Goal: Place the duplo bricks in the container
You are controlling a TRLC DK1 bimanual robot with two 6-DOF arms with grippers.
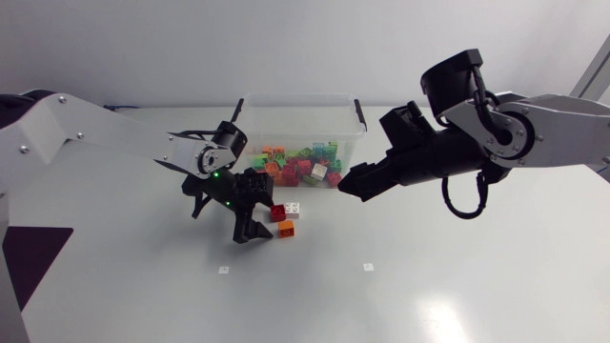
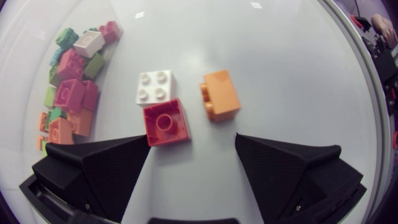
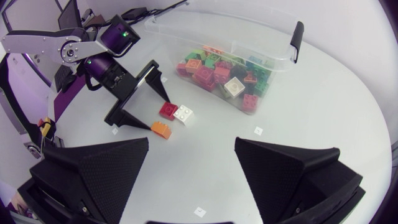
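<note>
The left gripper (image 2: 193, 138) is held wide open, empty; the red brick (image 2: 165, 122) is seen just ahead of its fingers (image 2: 106, 168), white brick (image 2: 154, 87) and orange brick (image 2: 220, 94) beyond; right gripper (image 3: 192, 142) likewise open

— Where does the container (image 1: 355, 133) stand?
— Upper middle of the frame, at the far side of the table (image 1: 457, 286), with a heap of bricks (image 1: 305, 170) in it.
— Anything outside it?
— Three, on the table just below the container: one brick (image 1: 277, 211), a second brick (image 1: 293, 209) touching its right side, a third brick (image 1: 286, 228) just below both.
— And the grippers?
— The left gripper (image 1: 253, 208) is immediately left of those three. The right gripper (image 1: 347, 188) is just beside the container's lower right corner, further right of them.
</note>
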